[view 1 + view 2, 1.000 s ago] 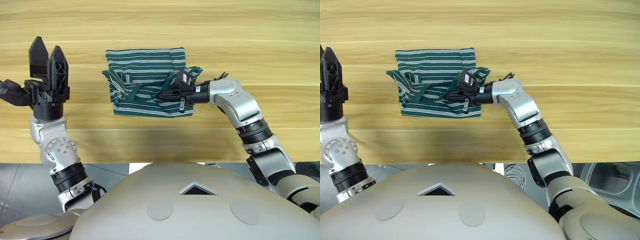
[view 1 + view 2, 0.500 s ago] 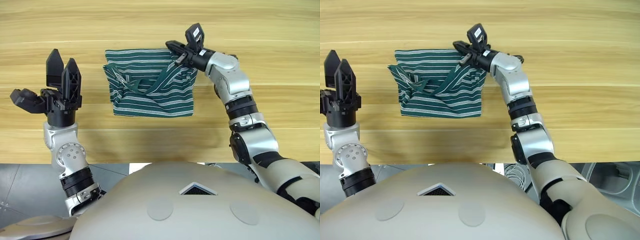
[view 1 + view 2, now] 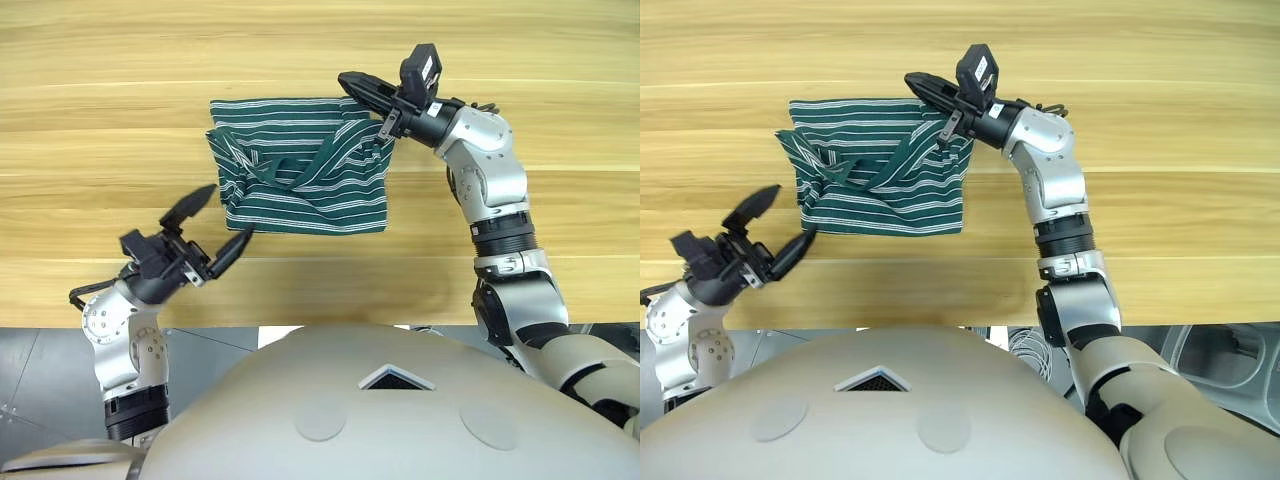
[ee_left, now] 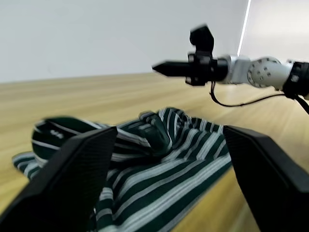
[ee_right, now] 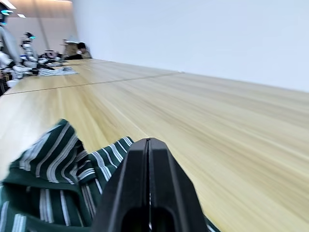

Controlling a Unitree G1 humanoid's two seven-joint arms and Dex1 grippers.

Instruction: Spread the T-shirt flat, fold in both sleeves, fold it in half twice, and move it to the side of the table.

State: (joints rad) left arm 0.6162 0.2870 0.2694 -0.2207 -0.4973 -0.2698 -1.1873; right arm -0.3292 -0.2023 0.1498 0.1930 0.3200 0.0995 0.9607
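Observation:
The green, white-striped T-shirt (image 3: 300, 165) lies in a folded, rumpled bundle on the middle of the wooden table (image 3: 520, 40). My right gripper (image 3: 358, 88) hovers above the shirt's far right corner, shut and with no cloth in it; the right wrist view shows its closed fingertips (image 5: 148, 145) over striped fabric (image 5: 53, 179). My left gripper (image 3: 228, 213) is open wide just off the shirt's near left corner, pointing toward it. In the left wrist view its two fingers (image 4: 72, 179) frame the shirt (image 4: 159, 159), with the right gripper (image 4: 166, 68) raised beyond.
The table's front edge (image 3: 330, 322) runs just behind my left gripper. Bare wood extends to the left, to the right and beyond the shirt.
My right gripper left the middle of the shirt and rose to its far right corner, then drew slightly right. My left arm swung down from upright to point at the near left corner.

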